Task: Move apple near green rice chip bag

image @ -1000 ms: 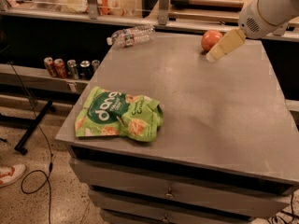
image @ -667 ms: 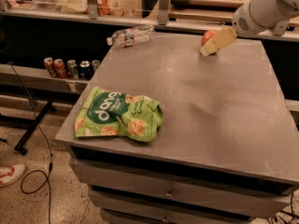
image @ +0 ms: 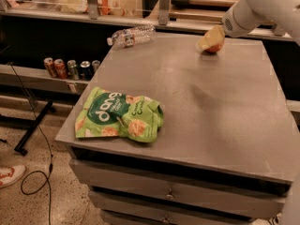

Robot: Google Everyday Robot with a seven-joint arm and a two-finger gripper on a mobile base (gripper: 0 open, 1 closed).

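The apple (image: 215, 48) is small and orange-red and sits at the far right of the grey table (image: 187, 102). Only its lower part shows under my gripper. My gripper (image: 211, 38) is cream-coloured, comes in from the upper right on a white arm (image: 262, 6), and lies over the apple's top and left side. The green rice chip bag (image: 119, 116) lies flat near the table's front left corner, with white "dang" lettering on a dark-green circle. The bag is far from the apple and the gripper.
A clear plastic water bottle (image: 131, 35) lies on its side at the table's far left edge. Several drink cans (image: 70, 68) stand on a low shelf to the left. Drawers (image: 168, 191) sit under the tabletop. A cable (image: 42, 172) runs over the floor.
My gripper has moved left from beside the apple's right side to over it. The apple is now mostly covered. The bag and bottle have not moved.
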